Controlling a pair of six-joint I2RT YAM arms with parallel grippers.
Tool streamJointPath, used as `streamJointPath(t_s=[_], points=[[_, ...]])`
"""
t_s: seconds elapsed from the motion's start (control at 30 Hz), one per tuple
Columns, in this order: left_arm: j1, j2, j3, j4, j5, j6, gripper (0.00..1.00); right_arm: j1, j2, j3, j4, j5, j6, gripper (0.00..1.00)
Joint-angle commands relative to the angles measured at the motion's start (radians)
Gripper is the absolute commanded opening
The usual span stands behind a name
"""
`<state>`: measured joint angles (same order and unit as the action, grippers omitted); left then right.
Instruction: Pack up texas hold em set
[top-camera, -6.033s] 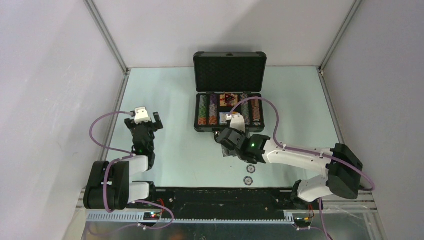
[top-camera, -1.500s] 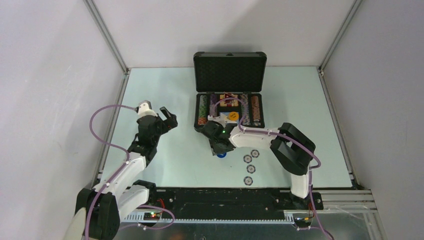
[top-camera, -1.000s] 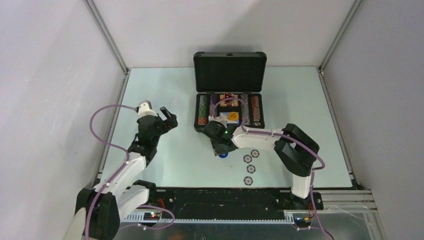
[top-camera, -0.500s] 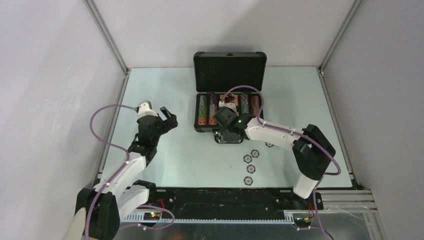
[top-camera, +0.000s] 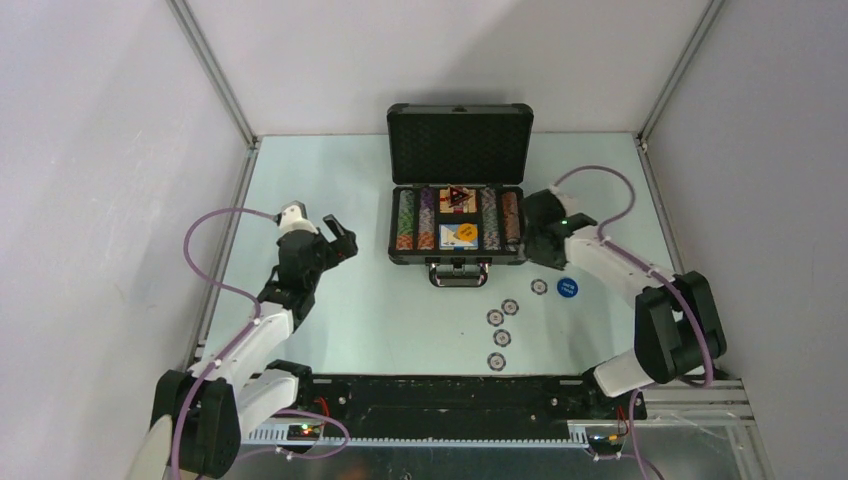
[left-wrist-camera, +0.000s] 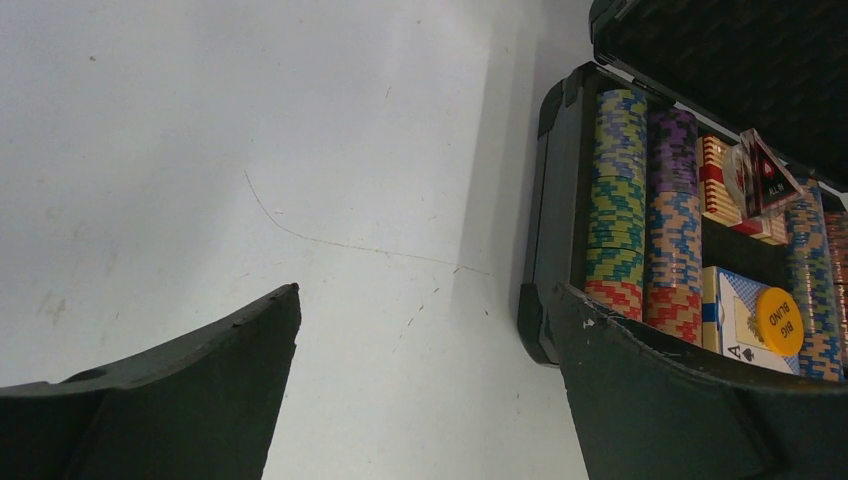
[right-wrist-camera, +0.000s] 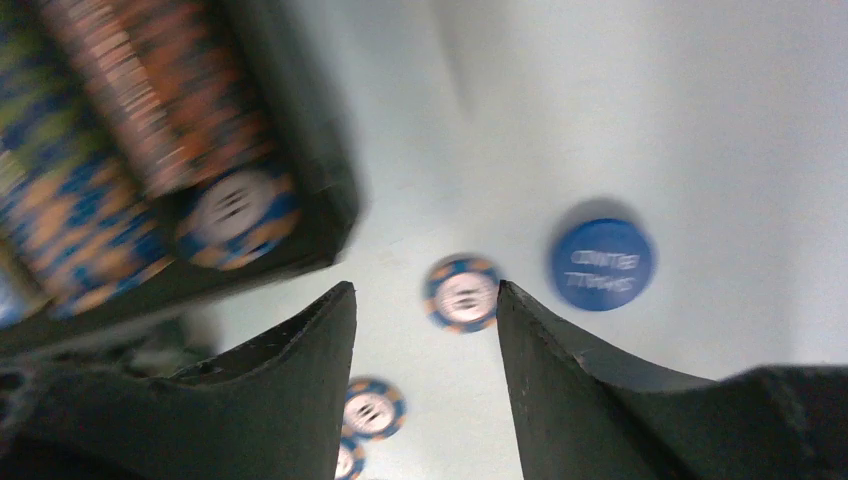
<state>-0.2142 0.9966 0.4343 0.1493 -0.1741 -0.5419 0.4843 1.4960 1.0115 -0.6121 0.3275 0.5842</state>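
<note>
The open dark grey briefcase (top-camera: 458, 257) of the hold 'em set sits at 12 o'clock on the pale table (top-camera: 330, 180). Its lid (top-camera: 459, 143) stands upright and its handle (top-camera: 458, 275) points toward the arms.

Striped chip rows (left-wrist-camera: 620, 190) fill the tray. Between them lie the red card box (left-wrist-camera: 713, 178), the dark triangular marker (left-wrist-camera: 768, 176), a blue-backed card deck (left-wrist-camera: 728, 310) and, on top of that deck, the orange button (left-wrist-camera: 780, 320).

At 9 o'clock of the case, apart from it, the left gripper (left-wrist-camera: 425, 300) hovers with its jaws spread wide and nothing between them.

At 3 o'clock, just beside the case's right end, the right gripper (right-wrist-camera: 425, 290) points down at the table. Its jaws are parted about halfway and it holds nothing. In the right wrist view, one striped chip (right-wrist-camera: 463, 297) shows on the table in the gap between its fingers.

The blue button (top-camera: 567, 287) lies on the table at 4 o'clock of the case, just right of that chip; its lettering is blurred.

Five loose poker chips (top-camera: 502, 338) in all trail across the table from 4 to 6 o'clock of the case, toward the arm bases.
</note>
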Motion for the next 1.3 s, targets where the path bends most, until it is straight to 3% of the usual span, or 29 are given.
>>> streamJointPath(t_s=[0.0,0.17,0.47,0.87,1.27], points=[[-0.007,0.000,0.029,0.038,0.024,0.007,0.98,-0.169,-0.056,-0.065,-0.041,0.006,0.090,0.60],[-0.007,0.013,0.028,0.051,0.036,0.002,0.98,-0.313,-0.069,-0.112,-0.043,-0.030,0.107,0.68],[-0.008,0.026,0.030,0.064,0.055,0.001,0.98,-0.416,0.038,-0.140,0.024,-0.128,0.103,0.70],[-0.007,0.036,0.031,0.071,0.061,0.004,0.98,-0.405,0.090,-0.140,0.001,-0.157,0.081,0.69],[-0.007,0.042,0.032,0.075,0.063,0.006,0.98,-0.387,0.072,-0.147,-0.017,-0.150,0.060,0.56]])
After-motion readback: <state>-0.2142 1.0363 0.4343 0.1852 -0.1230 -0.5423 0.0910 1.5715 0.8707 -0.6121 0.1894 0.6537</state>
